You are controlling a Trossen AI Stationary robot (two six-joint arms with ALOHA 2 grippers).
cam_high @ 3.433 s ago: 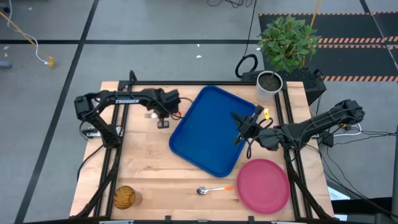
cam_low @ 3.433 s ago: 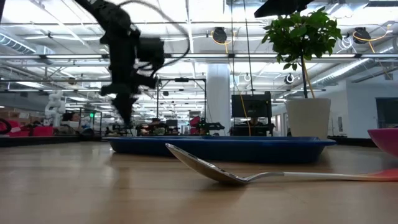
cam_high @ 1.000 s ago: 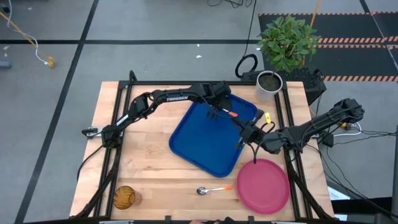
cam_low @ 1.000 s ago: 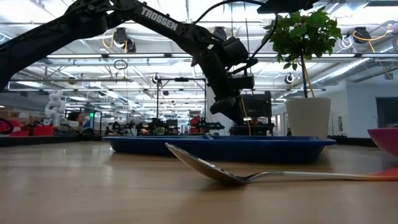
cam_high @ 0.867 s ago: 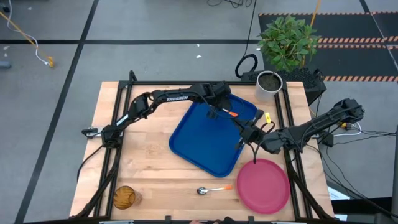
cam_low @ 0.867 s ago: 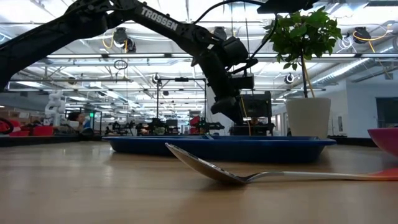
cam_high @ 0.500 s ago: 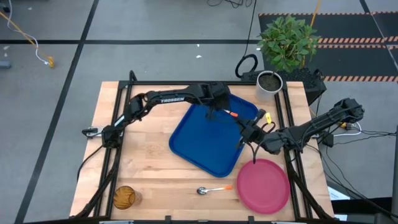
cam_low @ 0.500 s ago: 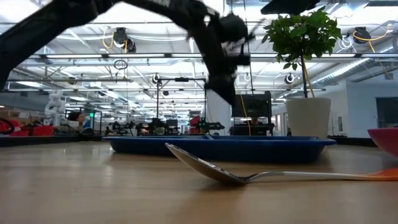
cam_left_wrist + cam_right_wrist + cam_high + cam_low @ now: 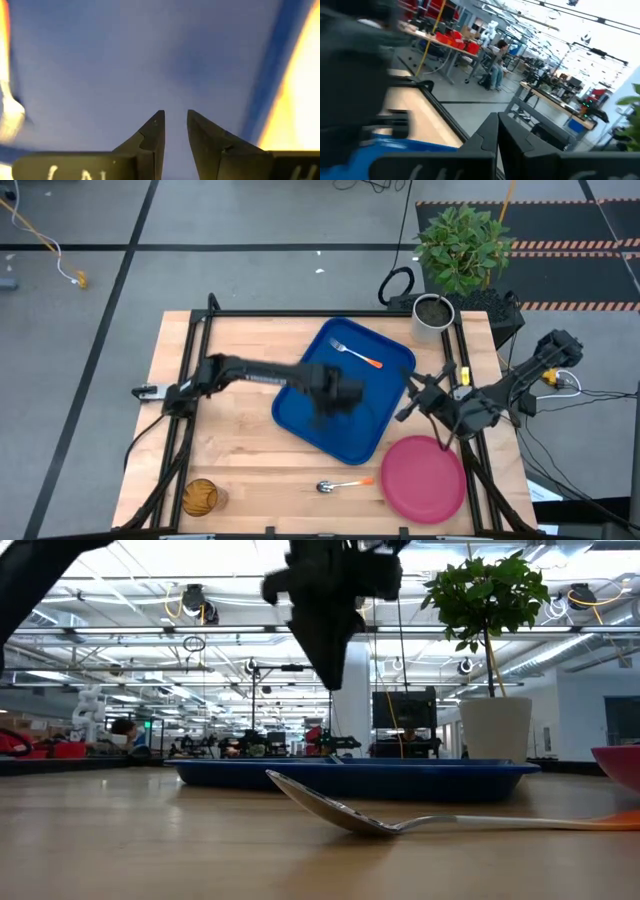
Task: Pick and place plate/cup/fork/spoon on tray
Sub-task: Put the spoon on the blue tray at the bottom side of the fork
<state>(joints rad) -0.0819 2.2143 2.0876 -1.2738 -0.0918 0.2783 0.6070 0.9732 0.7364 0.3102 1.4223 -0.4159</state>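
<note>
The fork lies on the far part of the blue tray, silver tines toward the far left, orange handle toward the right. My left gripper hovers over the tray's middle, narrowly open and empty; in its wrist view mostly the tray floor shows below. My right gripper is shut and empty beside the tray's right rim, and its shut fingers show in its wrist view. The pink-red plate, the spoon and the amber cup rest on the table near the front edge.
A white plant pot with a green plant stands at the far right corner, behind the tray. In the low view the spoon lies in front of the tray, with the plate's rim at the right. Bare wood lies left of the tray.
My left gripper has let go of the fork, which now lies free on the tray's far part. The gripper has risen and swung quickly toward the table's near edge, to above the tray's middle. My right gripper has drawn back a little toward the right edge.
</note>
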